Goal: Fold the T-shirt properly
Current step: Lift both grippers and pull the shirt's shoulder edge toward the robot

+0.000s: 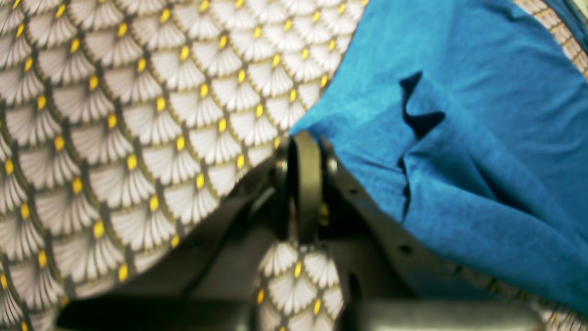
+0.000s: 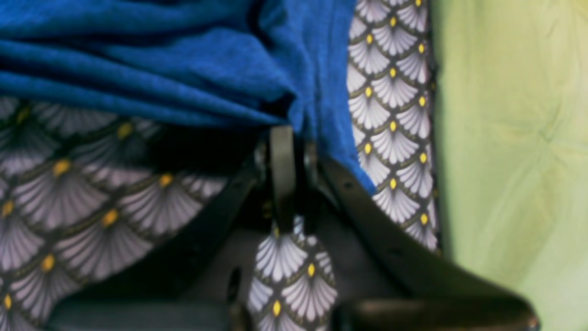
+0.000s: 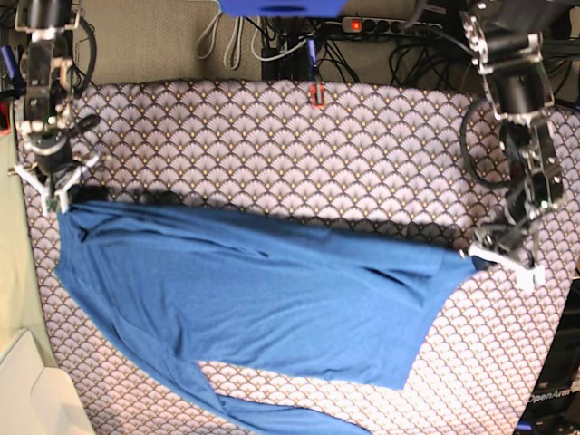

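Note:
The royal-blue T-shirt [image 3: 245, 299] hangs stretched between my two grippers above the patterned table, its lower part sagging toward the front edge. My left gripper [image 3: 480, 256] at the right of the base view is shut on one corner of the shirt [image 1: 441, 151], its jaws [image 1: 305, 142] pinched together on the fabric edge. My right gripper [image 3: 62, 195] at the left is shut on the opposite corner [image 2: 183, 64]; its jaws [image 2: 285, 133] are closed on bunched folds of cloth.
The table is covered by a fan-patterned cloth [image 3: 299, 154] with yellow dots. A pale green surface [image 2: 510, 151] lies past the table's left edge, and a white box [image 3: 36, 399] sits at the front left. Cables and a power strip [image 3: 390, 27] run behind the table.

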Motion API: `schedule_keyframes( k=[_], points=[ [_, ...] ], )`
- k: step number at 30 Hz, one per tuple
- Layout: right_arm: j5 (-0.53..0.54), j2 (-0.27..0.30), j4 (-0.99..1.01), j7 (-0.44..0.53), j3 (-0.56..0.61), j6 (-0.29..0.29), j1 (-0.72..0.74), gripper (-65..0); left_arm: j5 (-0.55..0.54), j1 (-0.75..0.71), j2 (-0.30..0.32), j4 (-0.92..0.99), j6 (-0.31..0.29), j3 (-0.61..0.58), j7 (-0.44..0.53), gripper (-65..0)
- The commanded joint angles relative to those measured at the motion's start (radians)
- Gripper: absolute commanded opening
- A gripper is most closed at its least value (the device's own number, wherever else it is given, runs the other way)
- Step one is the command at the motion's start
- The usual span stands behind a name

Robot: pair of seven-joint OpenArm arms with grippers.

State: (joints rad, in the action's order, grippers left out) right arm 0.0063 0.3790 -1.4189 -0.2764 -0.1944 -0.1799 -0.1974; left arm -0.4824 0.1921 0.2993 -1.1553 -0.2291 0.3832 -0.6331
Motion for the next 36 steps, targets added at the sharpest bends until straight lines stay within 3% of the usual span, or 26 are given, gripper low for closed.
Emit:
schedule_keyframes(
  k=[1, 16, 19, 28, 36],
  points=[
    [0.001, 0.018, -0.036, 0.021, -0.009, 0.016, -0.004, -65.0, -0.009, 0.008, 0.021, -0.03, 0.0, 0.006, 0.025, -64.5],
    [0.001, 0.019, -0.064, 0.022, -0.014, 0.016, -0.119, -65.0, -0.012, -0.168, 0.015, -0.15, -0.003, 0.009, 0.026, -64.5],
    [0.001, 0.022, -0.064, 0.024, -0.014, 0.016, -0.146, -65.0, -0.075, -0.193, 0.022, -0.15, -0.003, 0.009, 0.026, -64.5],
    [0.001, 0.035, -0.061, 0.154, -0.014, 0.015, -0.236, -65.0, -0.198, -0.262, 0.051, -0.15, -0.003, 0.009, 0.028, -64.6],
    [0.001, 0.036, -0.059, 0.164, -0.043, 0.015, -0.27, -65.0, -0.2, -0.34, 0.053, -0.234, -0.003, 0.009, 0.028, -64.6]
  ],
)
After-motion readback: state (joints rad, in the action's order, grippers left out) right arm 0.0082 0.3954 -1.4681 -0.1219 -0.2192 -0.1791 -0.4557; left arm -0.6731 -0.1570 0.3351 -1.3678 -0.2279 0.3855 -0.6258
